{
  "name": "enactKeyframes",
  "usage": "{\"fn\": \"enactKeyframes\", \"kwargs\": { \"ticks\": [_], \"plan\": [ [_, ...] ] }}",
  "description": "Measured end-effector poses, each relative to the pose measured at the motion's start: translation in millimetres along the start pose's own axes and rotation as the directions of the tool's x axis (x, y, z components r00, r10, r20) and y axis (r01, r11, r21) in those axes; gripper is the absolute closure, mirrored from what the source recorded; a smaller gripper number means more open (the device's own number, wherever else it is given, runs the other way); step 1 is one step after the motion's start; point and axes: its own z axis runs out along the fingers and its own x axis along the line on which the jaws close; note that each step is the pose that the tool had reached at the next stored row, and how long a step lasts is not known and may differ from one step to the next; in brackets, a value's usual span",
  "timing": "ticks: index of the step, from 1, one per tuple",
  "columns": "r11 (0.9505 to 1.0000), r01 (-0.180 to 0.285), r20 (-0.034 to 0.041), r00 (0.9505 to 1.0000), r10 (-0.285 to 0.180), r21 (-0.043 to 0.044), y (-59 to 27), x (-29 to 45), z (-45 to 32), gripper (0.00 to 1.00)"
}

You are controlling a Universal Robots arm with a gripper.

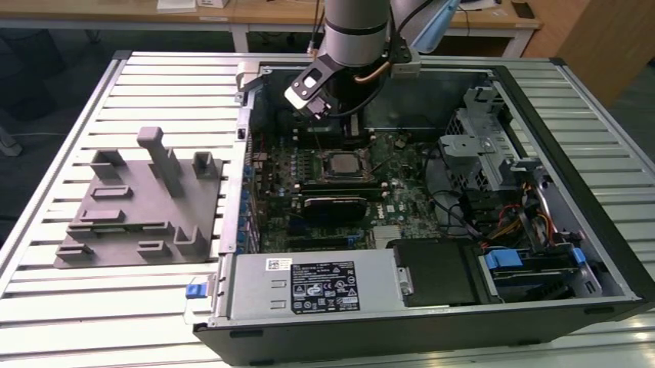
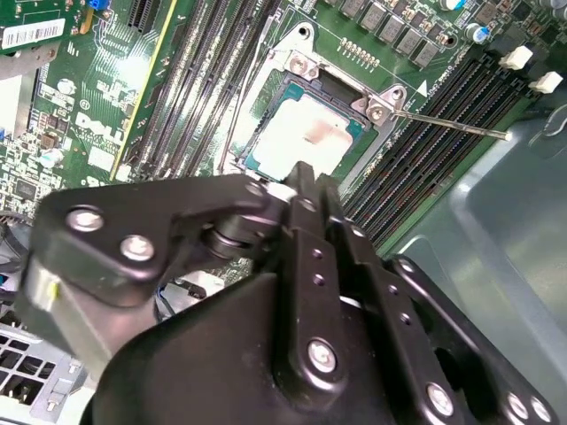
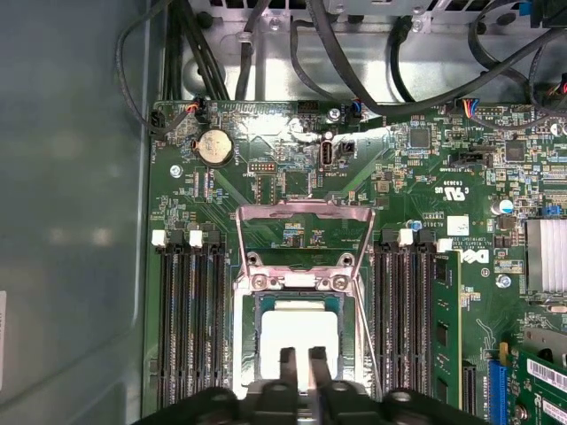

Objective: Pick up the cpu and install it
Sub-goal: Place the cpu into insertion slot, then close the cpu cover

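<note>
The cpu (image 3: pixel 301 335) is a pale silver square lying flat in the motherboard socket, with the metal load plate (image 3: pixel 301 232) swung open beyond it. The same chip appears in the second wrist view (image 2: pixel 306 133) and the exterior view (image 1: pixel 339 163). My gripper (image 3: pixel 302 372) hovers just above the chip's near edge, its two black fingers (image 3: pixel 288 367) close together with nothing between them. In the second wrist view the gripper (image 2: pixel 299 175) overlaps the chip's edge. The arm (image 1: pixel 353 31) stands over the far side of the open computer case.
A grey plastic fixture (image 1: pixel 143 207) sits on the slatted table at the exterior view's left. Memory slots (image 3: pixel 190 328) flank the socket. A thin socket lever (image 2: pixel 443 124) sticks out sideways. The power supply (image 1: pixel 307 287), drive cage (image 1: pixel 492 153) and cables crowd the case.
</note>
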Motion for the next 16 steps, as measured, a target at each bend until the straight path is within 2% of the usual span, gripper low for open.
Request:
{"fn": "enactKeyframes", "kwargs": {
  "ticks": [1,3,16],
  "plan": [
    [1.0000,0.000,0.0000,1.0000,0.000,0.0000,0.0,0.0,0.0,0.82],
    [1.0000,0.000,0.0000,1.0000,0.000,0.0000,0.0,0.0,0.0,0.89],
    [1.0000,0.000,0.0008,1.0000,0.000,0.0000,0.0,0.0,0.0,0.89]
  ]
}}
